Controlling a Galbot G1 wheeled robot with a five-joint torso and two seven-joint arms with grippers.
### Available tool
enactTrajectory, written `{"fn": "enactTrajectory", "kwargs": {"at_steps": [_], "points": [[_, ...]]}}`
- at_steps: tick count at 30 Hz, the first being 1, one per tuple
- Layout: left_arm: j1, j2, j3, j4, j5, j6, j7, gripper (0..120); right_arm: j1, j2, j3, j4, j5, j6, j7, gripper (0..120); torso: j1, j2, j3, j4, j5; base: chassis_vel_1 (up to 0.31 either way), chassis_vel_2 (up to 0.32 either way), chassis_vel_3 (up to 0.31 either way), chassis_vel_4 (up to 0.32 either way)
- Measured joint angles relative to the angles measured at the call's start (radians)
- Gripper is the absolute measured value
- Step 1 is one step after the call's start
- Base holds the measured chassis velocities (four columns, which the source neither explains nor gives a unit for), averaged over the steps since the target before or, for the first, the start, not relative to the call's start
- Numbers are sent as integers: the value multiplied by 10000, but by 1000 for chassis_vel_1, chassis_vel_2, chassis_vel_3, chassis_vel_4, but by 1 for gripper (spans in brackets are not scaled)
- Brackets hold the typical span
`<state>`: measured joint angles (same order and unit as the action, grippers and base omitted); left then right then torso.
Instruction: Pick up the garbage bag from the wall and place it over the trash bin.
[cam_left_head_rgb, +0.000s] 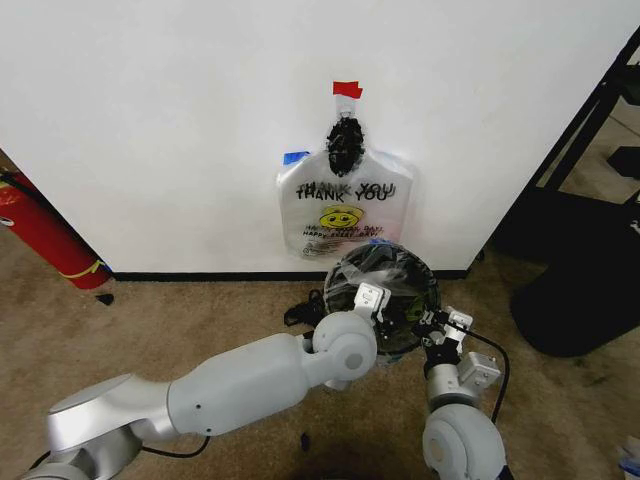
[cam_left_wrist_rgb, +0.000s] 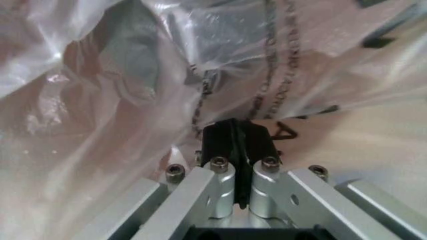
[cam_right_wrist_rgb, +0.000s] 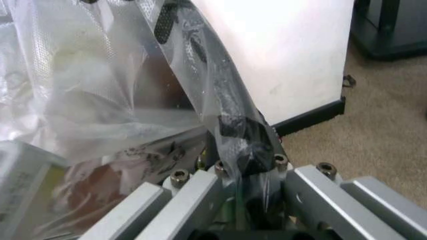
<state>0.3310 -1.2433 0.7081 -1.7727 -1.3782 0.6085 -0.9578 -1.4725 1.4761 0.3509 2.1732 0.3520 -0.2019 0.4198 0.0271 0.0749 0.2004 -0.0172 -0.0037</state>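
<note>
A see-through garbage bag (cam_left_head_rgb: 345, 205) with "THANK YOU" lettering and a yellow smiley hangs on the white wall under a strip of red tape (cam_left_head_rgb: 347, 89). Below it stands the round black mesh trash bin (cam_left_head_rgb: 398, 268) with another clear plastic bag (cam_left_wrist_rgb: 133, 75) draped over its top. My left gripper (cam_left_head_rgb: 372, 298) is over the middle of the bin's opening, fingers (cam_left_wrist_rgb: 220, 137) shut and pressing into the film. At the bin's near-right side, my right gripper (cam_left_head_rgb: 437, 325) is shut on plastic (cam_right_wrist_rgb: 120, 85) stretched over the black rim (cam_right_wrist_rgb: 227, 105).
A red fire extinguisher (cam_left_head_rgb: 45, 235) leans against the wall at far left. Black furniture (cam_left_head_rgb: 580, 280) stands close on the right. A crumpled black thing (cam_left_head_rgb: 300, 310) lies on the carpet just left of the bin. The wall's black baseboard runs behind the bin.
</note>
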Motion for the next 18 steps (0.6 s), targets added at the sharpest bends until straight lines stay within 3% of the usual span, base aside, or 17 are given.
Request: {"fn": "enactTrajectory", "kwargs": {"at_steps": [18], "points": [[-276,-675,42,1592,434,-253,268,0,-199,-68,-298,225,26,3,-232,0,0,0,0,0,0,0,0,0,0]]}}
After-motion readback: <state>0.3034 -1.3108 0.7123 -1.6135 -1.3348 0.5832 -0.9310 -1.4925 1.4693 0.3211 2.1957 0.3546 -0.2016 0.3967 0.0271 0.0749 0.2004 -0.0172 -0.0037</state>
